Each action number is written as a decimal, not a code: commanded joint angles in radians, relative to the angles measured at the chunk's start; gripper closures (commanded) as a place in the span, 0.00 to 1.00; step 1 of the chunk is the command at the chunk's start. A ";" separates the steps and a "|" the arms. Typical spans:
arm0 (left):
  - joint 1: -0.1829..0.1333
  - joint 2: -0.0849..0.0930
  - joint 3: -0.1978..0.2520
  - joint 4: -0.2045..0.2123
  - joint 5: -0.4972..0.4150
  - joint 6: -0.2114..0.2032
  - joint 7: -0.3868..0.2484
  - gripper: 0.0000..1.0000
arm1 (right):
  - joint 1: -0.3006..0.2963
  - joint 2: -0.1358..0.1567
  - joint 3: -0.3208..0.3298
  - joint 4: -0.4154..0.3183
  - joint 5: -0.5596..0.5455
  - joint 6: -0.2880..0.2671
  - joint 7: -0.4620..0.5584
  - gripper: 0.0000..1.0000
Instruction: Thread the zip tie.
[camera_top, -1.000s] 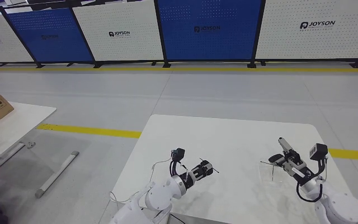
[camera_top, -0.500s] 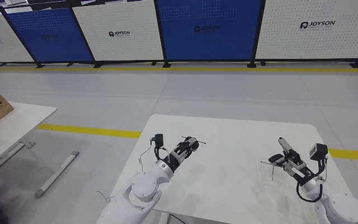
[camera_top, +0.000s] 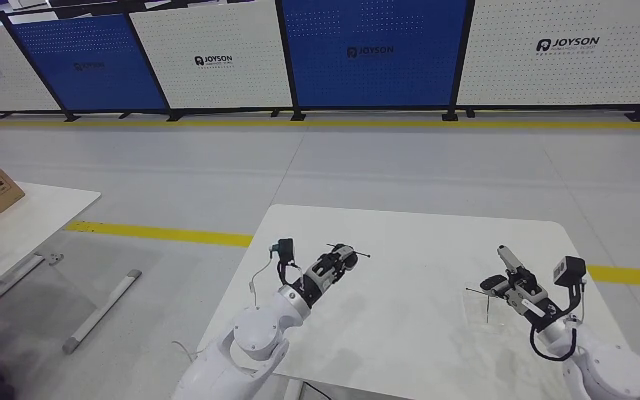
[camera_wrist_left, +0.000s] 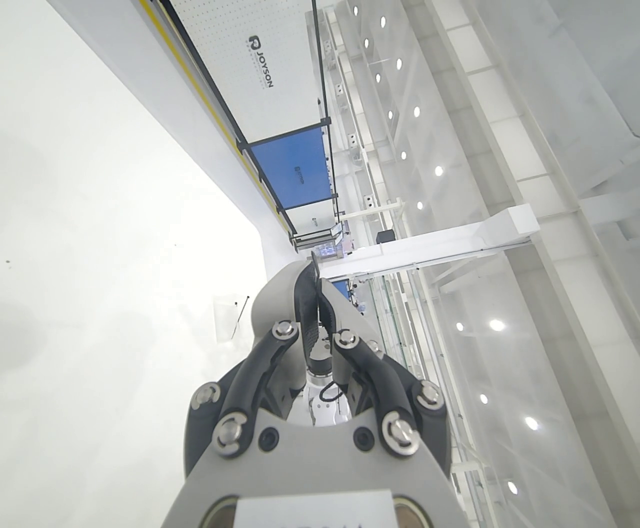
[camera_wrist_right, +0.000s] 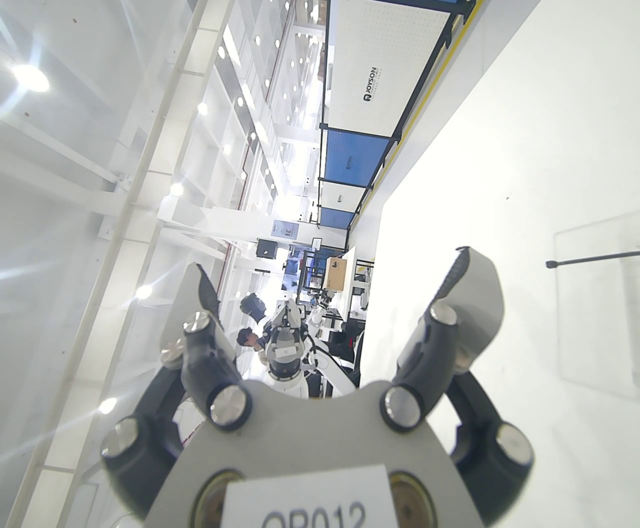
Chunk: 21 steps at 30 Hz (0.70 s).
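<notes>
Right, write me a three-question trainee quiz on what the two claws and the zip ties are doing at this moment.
1. True or false: the right claw is shut.
2. The left claw is pinching: A) a thin black plastic zip tie; B) a red screwdriver; C) nothing.
3. Fill in: the second black zip tie lies on a ____ on the white table.

Key
1. False: its fingers stand wide apart with nothing between them.
2. A
3. clear flat sheet
</notes>
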 joint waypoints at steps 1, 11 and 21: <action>-0.007 -0.002 -0.005 -0.010 -0.009 -0.016 0.019 1.00 | 0.000 0.000 0.000 0.000 0.000 0.000 0.000 0.00; -0.011 -0.012 -0.072 -0.065 -0.101 -0.096 0.122 1.00 | 0.000 0.000 0.000 0.000 0.000 0.000 0.000 0.00; -0.011 -0.012 -0.072 -0.065 -0.101 -0.096 0.122 1.00 | 0.000 0.000 0.000 0.000 0.000 0.000 0.000 0.00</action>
